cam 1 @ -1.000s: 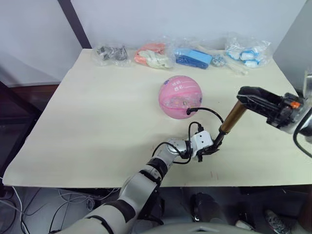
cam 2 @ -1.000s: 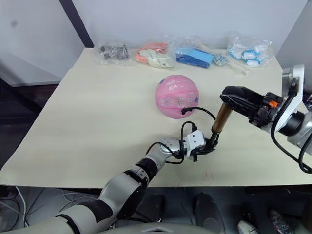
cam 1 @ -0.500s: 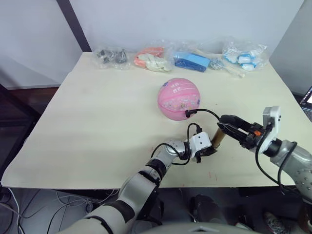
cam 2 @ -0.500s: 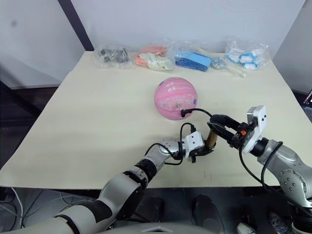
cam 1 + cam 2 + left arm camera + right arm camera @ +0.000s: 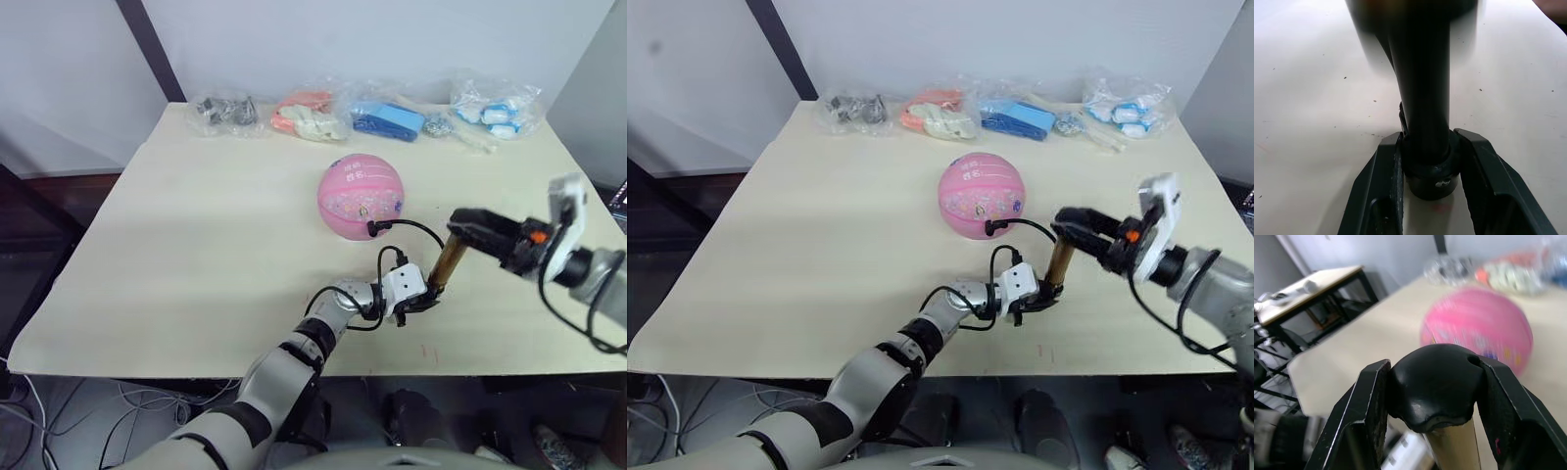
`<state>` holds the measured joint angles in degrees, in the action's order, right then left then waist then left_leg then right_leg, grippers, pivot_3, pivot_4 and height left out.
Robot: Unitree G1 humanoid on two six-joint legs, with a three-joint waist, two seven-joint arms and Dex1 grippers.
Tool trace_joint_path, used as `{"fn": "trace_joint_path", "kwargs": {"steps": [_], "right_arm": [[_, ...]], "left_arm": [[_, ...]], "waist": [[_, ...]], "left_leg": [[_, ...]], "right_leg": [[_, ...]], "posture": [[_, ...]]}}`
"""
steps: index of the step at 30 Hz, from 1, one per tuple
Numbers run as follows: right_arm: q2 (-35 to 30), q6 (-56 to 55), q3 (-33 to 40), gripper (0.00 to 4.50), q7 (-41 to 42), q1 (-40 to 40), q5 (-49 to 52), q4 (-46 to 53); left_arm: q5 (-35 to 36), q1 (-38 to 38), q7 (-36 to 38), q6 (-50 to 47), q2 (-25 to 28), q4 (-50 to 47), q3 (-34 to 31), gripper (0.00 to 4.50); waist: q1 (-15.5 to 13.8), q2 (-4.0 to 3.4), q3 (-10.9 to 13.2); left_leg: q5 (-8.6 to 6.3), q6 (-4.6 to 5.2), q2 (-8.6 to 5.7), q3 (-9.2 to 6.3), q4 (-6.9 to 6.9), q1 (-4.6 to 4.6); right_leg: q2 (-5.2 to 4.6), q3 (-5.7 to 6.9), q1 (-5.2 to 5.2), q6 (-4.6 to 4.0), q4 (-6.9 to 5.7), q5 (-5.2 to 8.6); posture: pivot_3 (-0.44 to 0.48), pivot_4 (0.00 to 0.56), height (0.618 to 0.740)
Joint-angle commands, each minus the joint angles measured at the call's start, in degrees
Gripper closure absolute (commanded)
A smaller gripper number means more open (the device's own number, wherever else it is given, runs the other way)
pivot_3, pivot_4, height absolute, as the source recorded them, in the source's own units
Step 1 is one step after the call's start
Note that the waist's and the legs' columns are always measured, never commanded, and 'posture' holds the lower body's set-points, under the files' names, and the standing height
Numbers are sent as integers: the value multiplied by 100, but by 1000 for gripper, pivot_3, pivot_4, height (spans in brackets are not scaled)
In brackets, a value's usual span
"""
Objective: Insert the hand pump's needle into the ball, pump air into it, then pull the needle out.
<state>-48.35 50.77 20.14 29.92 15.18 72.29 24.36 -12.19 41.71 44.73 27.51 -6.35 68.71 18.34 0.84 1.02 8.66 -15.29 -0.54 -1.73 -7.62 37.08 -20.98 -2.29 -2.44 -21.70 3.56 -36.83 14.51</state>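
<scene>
**Pump held at both ends, needle in the ball**

The hand pump (image 5: 449,262) stands tilted on the pale wooden table (image 5: 196,235), near the front edge, a little in front of and to the right of the ball (image 5: 361,195). Its gold-brass cylinder leans with the top toward the robot's right.

The left gripper (image 5: 419,299) holds the bottom of the pump. In the left wrist view, its two black fingers (image 5: 1383,191) press on both sides of the black lower cap, and the cap touches the table surface.

The right gripper (image 5: 468,221) holds the top of the pump. In the right wrist view, its fingers (image 5: 1369,406) are closed on the rounded black handle (image 5: 1436,382), with the brass cylinder just below it. The rod under the handle is not visible, so the handle sits close against the cylinder.

The thin black hose (image 5: 416,227) goes up from the bottom of the pump, makes a loop, and ends at the lower right side of the pink ball. There the small black fitting of the needle (image 5: 373,229) touches the ball; the metal pin itself I cannot see.

The ball rests on the table around the middle, with its white label turned upward.

Along the far edge of the table lie several clear plastic bags (image 5: 313,113) with small coloured items, well apart from the ball.
</scene>
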Motion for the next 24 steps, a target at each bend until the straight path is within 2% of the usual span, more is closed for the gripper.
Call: {"fn": "trace_joint_path", "kwargs": {"steps": [1,10,15,24], "right_arm": [[-355,69,680,2481,-303,440,720,162],[-1219,307,902,2481,-709,1353,1761,-86],[-1417,389,870,2481,-806,1786,1990,-256],[-658,328,731,2481,-653,604,1371,133]], "left_arm": [[-275,-273,103,-228,166,392,176,3396],[-283,-271,99,-232,177,398,182,3396],[-280,-274,101,-233,185,395,184,3396],[-258,-260,96,-244,179,391,189,3396]], "waist": [[1,5,3],[0,-4,15],[-12,-12,18],[-25,-5,15]], "left_leg": [[0,0,0,-1,0,-2],[0,1,-2,3,3,-23],[2,2,-5,5,24,-105],[-3,11,-15,13,22,-94]], "right_leg": [[0,1,0,0,1,0],[-8,2,-18,-11,1,-8],[-19,-2,-105,-16,-23,-14],[-41,2,-95,-13,-24,-13]], "posture": [[0,150,740],[0,150,740],[0,150,740],[0,150,740]]}}
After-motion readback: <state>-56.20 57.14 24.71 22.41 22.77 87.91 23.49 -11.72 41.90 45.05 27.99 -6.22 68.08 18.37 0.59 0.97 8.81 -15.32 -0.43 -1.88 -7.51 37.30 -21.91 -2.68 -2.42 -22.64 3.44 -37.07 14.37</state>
